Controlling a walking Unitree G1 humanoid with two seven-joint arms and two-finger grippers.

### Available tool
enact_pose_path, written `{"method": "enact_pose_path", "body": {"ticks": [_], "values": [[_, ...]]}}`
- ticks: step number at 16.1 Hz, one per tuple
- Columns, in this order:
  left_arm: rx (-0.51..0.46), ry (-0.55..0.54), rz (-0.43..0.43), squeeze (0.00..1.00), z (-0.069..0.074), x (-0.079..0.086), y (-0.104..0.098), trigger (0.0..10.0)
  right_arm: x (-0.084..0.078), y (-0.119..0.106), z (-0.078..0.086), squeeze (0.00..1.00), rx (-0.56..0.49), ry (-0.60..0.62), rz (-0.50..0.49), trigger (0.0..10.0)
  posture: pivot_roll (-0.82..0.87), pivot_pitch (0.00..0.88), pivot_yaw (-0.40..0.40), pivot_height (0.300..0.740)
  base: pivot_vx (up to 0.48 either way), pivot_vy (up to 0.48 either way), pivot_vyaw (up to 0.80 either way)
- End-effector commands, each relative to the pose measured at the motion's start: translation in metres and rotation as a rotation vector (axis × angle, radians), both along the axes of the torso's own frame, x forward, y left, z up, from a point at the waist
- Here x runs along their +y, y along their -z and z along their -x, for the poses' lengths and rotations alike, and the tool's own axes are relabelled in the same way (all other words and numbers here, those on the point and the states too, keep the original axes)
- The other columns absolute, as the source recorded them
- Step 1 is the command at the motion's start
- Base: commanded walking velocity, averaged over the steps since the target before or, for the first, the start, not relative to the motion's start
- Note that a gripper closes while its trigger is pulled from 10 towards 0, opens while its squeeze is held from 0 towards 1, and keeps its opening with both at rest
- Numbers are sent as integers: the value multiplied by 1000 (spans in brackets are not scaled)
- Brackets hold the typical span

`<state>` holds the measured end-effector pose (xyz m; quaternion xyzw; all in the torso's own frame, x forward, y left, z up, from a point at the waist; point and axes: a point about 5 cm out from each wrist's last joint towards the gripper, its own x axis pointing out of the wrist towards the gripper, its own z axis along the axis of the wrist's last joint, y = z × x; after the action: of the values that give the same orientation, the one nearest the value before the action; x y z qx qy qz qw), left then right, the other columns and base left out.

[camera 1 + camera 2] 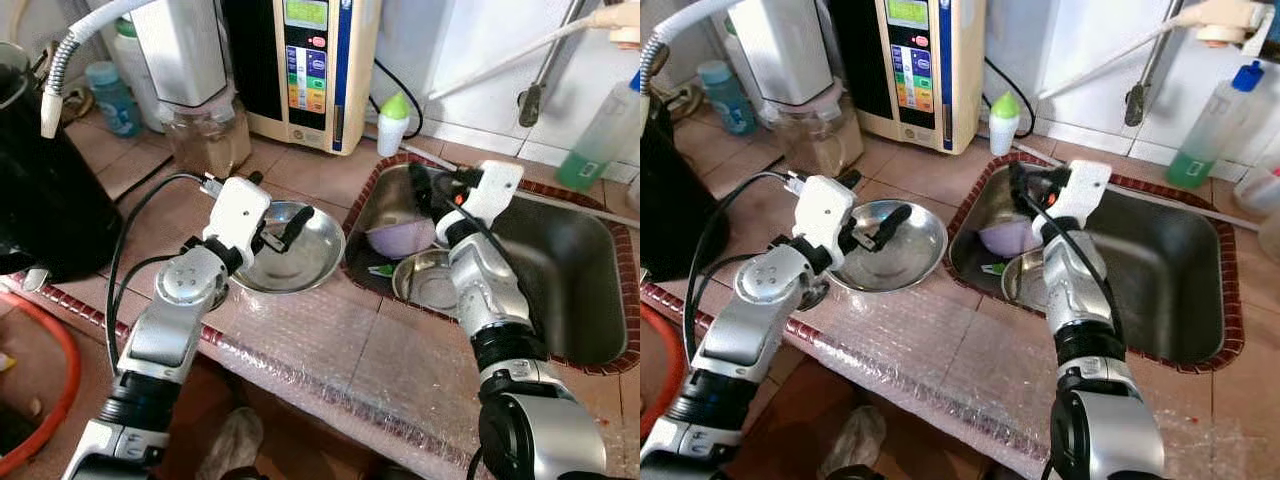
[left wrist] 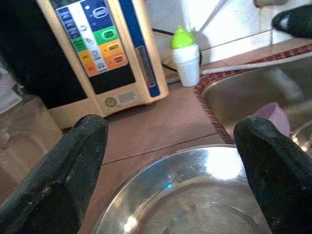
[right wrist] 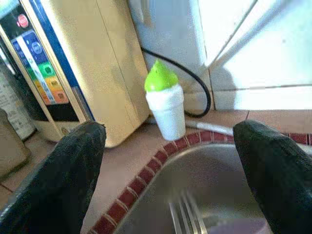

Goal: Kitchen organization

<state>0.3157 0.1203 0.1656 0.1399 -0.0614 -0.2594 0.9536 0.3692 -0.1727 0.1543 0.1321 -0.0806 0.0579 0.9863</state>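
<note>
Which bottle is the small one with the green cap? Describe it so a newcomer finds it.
Start at the steel sink set in the brown tiled counter. Just beyond its back left corner, beside the tall cream appliance, stands a short white bottle. Its pointed lime-green cap marks it out from the taller clear bottle of green liquid at the far right.

Count time: one wide steel bowl (image 1: 290,262) sits mid-frame on the table (image 1: 320,340). One sink (image 1: 560,270) on the right, and inside it, at its left end, one purple bowl (image 1: 398,238) plus one round steel dish (image 1: 428,280). Up top, centre, one cream appliance with coloured buttons (image 1: 315,70). Beside it, one small white bottle with a green cap (image 1: 393,122). Upper left, one blue-lidded container (image 1: 110,98) and one glass jar (image 1: 210,135). Far right, one clear bottle of green liquid (image 1: 600,130). One fork (image 3: 187,217) shows in the right wrist view. Two arms, two fingers each.
</note>
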Motion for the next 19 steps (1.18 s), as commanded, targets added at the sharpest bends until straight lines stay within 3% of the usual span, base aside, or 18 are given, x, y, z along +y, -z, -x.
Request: {"method": "enact_pose_path", "body": {"ticks": [1,3,8,10,11,12,13,15,19], "values": [[-18,-34,2,1000,1,4,-4,10000,1,-6,0,1000,-31,-3,6,10000,4,0,32,740,0,0,0],[-45,-112,29,1000,4,9,-5,10000,7,-8,6,1000,-77,-71,134,10000,5,0,30,740,0,0,0],[-70,-282,46,1000,12,24,-5,10000,6,1,16,1000,-56,-77,138,10000,18,0,25,740,0,0,0],[-92,-340,49,1000,21,30,-6,10000,8,13,26,1000,-24,-93,156,10000,26,0,24,740,0,0,0],[-95,-356,43,706,26,32,-5,10000,8,17,29,1000,-9,-89,158,10000,26,0,24,740,0,0,0],[-95,-371,44,0,35,35,0,10000,9,23,31,1000,8,-89,155,10000,26,0,24,740,0,0,0],[-97,-376,44,0,38,36,2,10000,11,23,32,1000,11,-92,153,10000,26,0,24,740,0,0,0],[-91,-432,61,0,43,37,9,10000,24,24,34,0,13,-129,159,10000,43,0,18,740,0,0,0],[-102,-487,45,0,46,36,17,10000,31,29,36,0,37,-153,168,10000,47,0,8,740,0,0,0]]}}
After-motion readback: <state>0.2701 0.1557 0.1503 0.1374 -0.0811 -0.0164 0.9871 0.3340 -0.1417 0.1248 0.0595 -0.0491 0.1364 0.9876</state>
